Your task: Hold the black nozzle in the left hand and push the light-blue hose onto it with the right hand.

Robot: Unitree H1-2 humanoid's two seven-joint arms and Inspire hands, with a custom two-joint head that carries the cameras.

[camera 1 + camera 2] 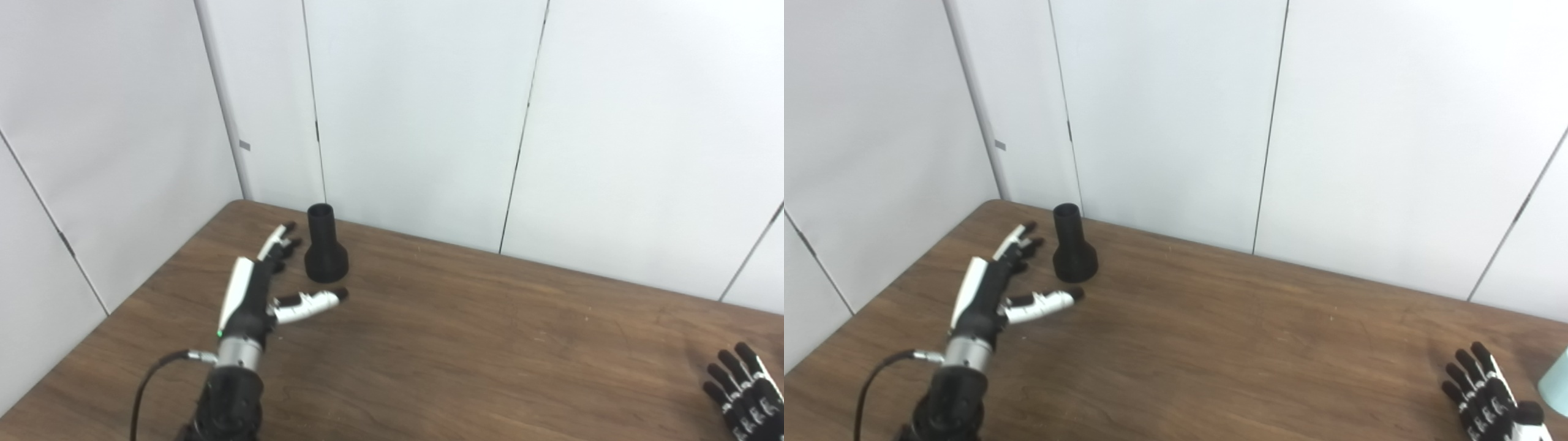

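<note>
While the left hand [257, 288] hangs over the far-left part of the table [465, 343], the left eye view puts the nozzle [324, 248] just beyond it and a touch to the right, standing upright on its wide base, narrow neck pointing straight up. Fingers [278, 240] are spread and reaching past the nozzle's left side, thumb [309, 301] stuck out in front of the base, so the hand is released, holding nothing, nothing touching yet. Down in the bottom right corner sits the right hand [744, 392], fingers apart, empty, well apart from the nozzle. No hose in this view.

Over to the right eye view: same picture, the nozzle [1073, 252] sitting in the gap between the left hand's [995, 291] fingers and thumb, its long axis vertical. At the right edge, a sliver of the light-blue hose [1556, 375] shows just beside the right hand [1488, 398]. So the left hand is clearly nearer, and I'd say the grasp needs a short reach forward and right.
</note>
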